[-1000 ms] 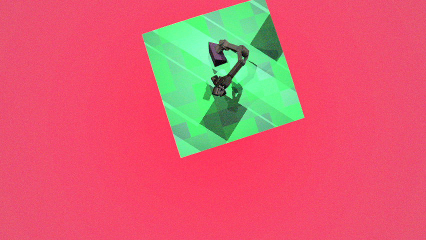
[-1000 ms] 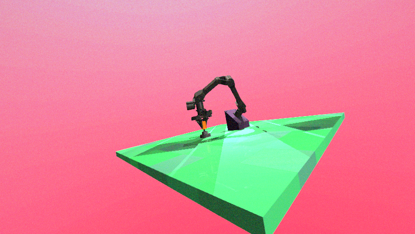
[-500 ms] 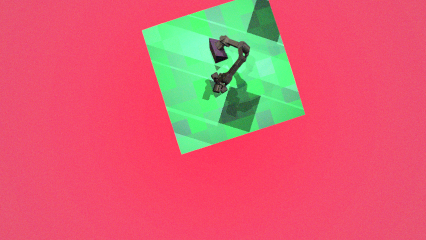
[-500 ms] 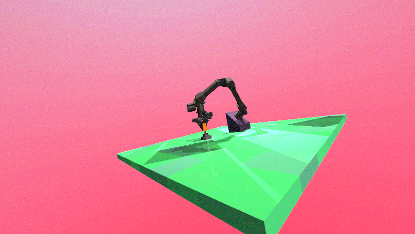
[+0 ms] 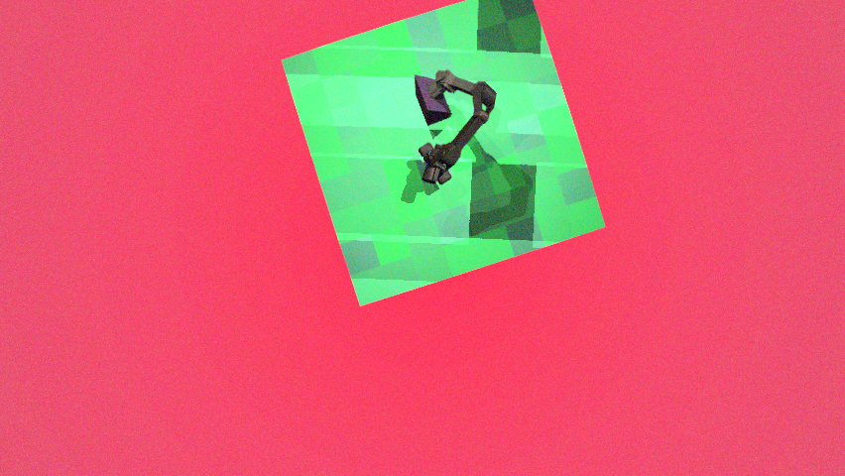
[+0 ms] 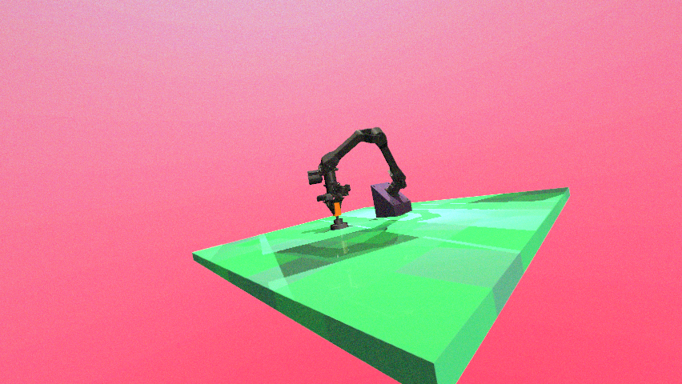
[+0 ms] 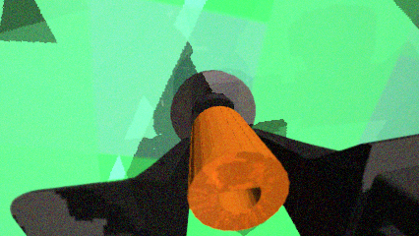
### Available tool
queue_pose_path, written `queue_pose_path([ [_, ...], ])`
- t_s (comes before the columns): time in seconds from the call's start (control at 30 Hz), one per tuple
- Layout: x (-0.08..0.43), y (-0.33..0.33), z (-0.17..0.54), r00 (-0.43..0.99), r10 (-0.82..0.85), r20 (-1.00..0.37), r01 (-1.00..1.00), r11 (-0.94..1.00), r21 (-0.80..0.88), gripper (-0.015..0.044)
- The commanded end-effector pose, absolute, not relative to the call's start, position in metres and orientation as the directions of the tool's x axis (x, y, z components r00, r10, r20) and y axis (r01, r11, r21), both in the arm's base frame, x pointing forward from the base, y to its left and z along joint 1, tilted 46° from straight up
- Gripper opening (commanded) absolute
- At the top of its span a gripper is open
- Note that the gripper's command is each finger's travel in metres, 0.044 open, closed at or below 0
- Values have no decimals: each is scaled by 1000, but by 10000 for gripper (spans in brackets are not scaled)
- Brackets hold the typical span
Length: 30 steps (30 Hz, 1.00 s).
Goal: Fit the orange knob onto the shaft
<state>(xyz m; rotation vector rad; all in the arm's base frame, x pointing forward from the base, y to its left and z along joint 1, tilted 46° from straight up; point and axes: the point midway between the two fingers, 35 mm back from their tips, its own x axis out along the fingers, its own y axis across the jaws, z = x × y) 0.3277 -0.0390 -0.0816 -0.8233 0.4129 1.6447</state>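
The orange knob [image 6: 337,209] [image 7: 223,143] is upright between the fingers of my gripper [image 6: 336,209] [image 7: 220,139], which is shut on it. In the wrist view a finger lies on each side of the knob, and its round top with the hole faces the camera. The dark round pedestal [image 6: 338,226] [image 7: 179,105] stands on the table right under the knob. In the exterior view a short dark piece of the shaft [image 6: 337,217] shows between the knob's lower end and the pedestal. The shaft's flat side is hidden. The top view hides knob and pedestal under the arm.
The arm's purple wedge-shaped base block [image 5: 433,107] [image 6: 392,206] stands on the green patchwork table [image 5: 378,260] [image 6: 363,310] behind the pedestal. Dark shadows and pale bands lie across the table. The table's edges border a red background.
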Motion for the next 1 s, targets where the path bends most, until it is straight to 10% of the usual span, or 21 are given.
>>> queue_pose_path([
  [0.0, 328, -38, -81, -55, 705, -707, -955, -244, -169, 0],
  [0.97, 328, -37, -83, -55, 705, -707, -965, -220, -144, 0],
])
